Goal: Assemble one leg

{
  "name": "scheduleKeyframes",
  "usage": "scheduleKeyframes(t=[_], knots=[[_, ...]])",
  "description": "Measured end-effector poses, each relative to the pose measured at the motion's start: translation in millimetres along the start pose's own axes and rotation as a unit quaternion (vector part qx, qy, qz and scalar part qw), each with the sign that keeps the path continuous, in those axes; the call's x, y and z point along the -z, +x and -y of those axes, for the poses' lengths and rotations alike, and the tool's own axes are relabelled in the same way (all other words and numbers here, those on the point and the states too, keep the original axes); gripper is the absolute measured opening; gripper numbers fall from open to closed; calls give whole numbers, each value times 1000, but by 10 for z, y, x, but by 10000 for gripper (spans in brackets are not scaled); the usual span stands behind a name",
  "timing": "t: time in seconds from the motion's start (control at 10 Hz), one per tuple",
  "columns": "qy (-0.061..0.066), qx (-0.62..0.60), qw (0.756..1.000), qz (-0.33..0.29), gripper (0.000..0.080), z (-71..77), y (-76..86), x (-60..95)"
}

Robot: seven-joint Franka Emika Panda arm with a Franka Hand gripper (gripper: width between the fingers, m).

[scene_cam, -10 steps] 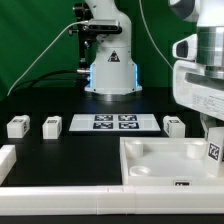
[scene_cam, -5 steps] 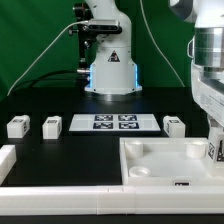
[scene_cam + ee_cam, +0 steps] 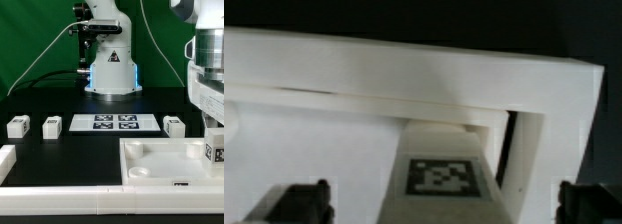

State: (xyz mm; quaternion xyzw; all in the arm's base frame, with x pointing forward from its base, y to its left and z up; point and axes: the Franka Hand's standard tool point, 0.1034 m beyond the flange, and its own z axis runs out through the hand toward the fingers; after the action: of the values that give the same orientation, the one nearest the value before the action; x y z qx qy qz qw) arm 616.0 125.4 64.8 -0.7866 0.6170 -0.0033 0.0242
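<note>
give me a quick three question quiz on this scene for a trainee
1. True or false: the marker board lies between loose legs on the table.
2. How many legs sit on the table apart from the panel?
A. one
B. three
C. five
3. Fill in: the gripper holds a tagged leg over the panel's ____ corner, by the exterior view.

Key: 1 true; 2 B; 3 right

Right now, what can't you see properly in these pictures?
- Exterior view: the jaws' tips, hidden behind the leg and cut by the frame's edge.
- Wrist view: whether the jaws touch the leg; its lower end runs out of frame.
- Exterior view: the three loose legs' tags, too small to read.
</note>
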Motion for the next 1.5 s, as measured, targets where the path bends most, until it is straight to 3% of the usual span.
scheduleKeyframes(t=[0.3, 0.6, 0.9, 1.2, 1.5], knots=[[-1, 179, 984, -1, 648, -1, 0, -1], [-2, 325, 946, -2, 649, -2, 1, -2], [-6, 485, 874, -7, 649, -4, 33, -2], [-13, 621, 784, -11, 649, -9, 86, -2], [-12, 636, 772, -12, 623, -2, 89, 0]])
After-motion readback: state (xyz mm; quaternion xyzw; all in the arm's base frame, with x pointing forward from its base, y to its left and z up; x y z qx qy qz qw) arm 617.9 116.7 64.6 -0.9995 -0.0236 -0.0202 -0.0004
